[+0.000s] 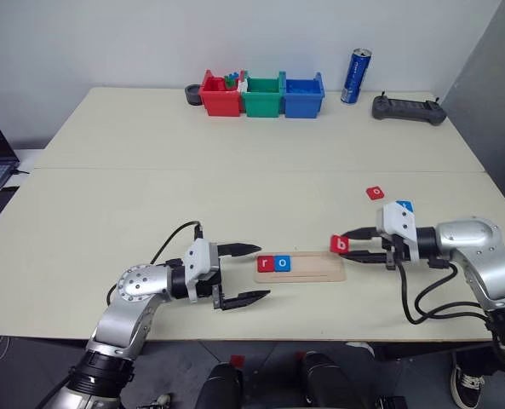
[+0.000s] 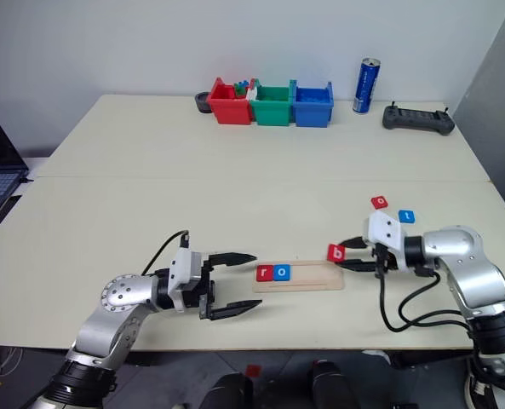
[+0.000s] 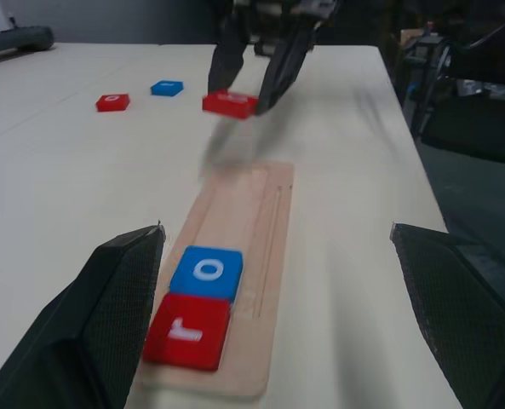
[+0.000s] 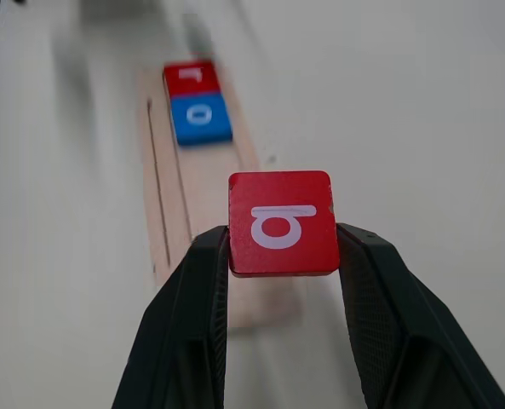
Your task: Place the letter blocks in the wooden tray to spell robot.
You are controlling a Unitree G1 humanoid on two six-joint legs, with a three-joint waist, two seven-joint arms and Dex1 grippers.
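Low in the frame, right of centre: right gripper [image 1: 347, 245] clamped on the red b block [image 1: 340, 244], held just off the right end of the wooden tray [image 1: 320, 271]. Lower centre: red r block [image 1: 265, 264] and blue o block [image 1: 282, 263] side by side at the tray's left end. Left of the tray: left gripper [image 1: 250, 273] spread wide, empty. Right of centre: red o block [image 1: 375, 192] and blue block [image 2: 406, 216] loose on the table [image 1: 192, 179].

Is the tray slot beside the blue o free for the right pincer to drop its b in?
Probably yes: the right pincer holds the red b block above the wooden tray's bare end, with nothing between.
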